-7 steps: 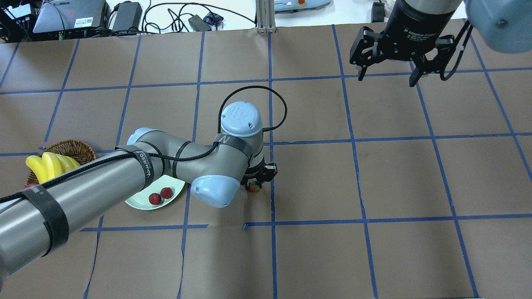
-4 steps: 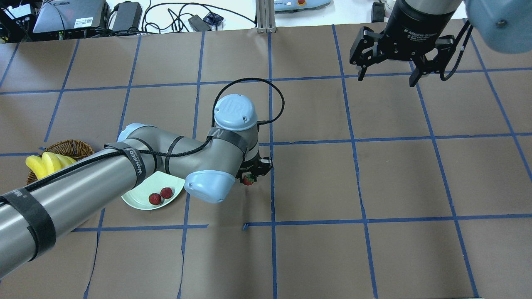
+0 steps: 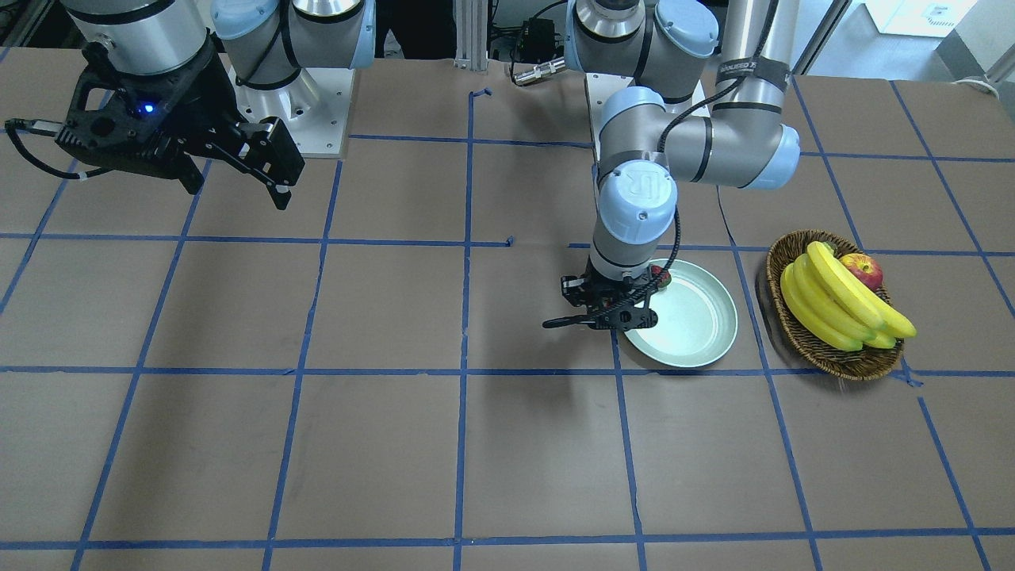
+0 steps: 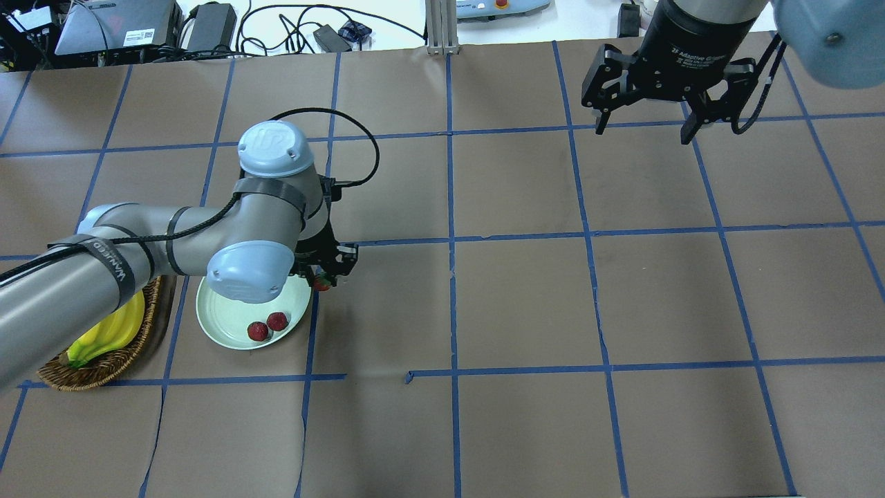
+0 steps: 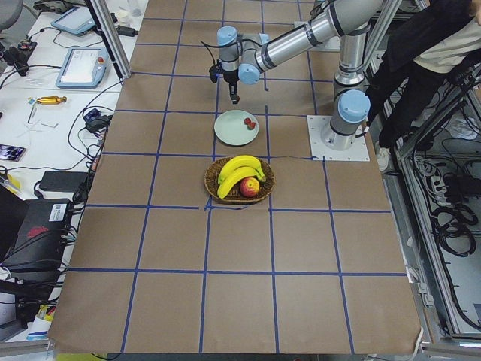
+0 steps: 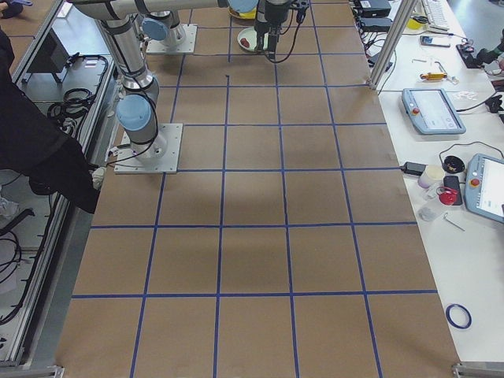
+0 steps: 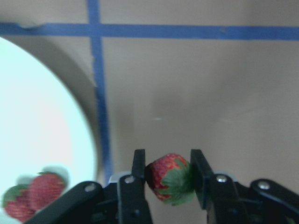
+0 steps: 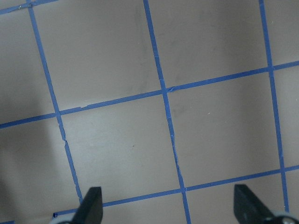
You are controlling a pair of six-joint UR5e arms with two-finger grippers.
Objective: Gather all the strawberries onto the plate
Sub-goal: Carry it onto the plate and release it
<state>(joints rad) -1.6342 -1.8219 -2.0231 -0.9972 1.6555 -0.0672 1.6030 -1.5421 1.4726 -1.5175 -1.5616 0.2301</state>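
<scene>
My left gripper (image 7: 167,175) is shut on a red strawberry (image 7: 170,178) with a green cap, held above the table just beside the plate's rim. In the overhead view the left gripper (image 4: 323,277) and the held strawberry (image 4: 321,283) are at the right edge of the pale mint plate (image 4: 214,319). Two more strawberries (image 4: 267,326) lie together on the plate; they also show in the left wrist view (image 7: 35,195). The plate shows in the front view (image 3: 698,333). My right gripper (image 4: 646,121) is open and empty, high over the far right of the table.
A brown wicker basket (image 3: 825,349) with bananas (image 3: 840,305) and a red-yellow apple (image 3: 863,270) stands right beside the plate, partly under my left arm in the overhead view. Blue tape lines grid the brown table. Cables and devices lie beyond the far edge.
My left arm has swung left and slightly away from me, carrying the strawberry from the middle of the table to the plate's right rim. The right arm has not moved.
</scene>
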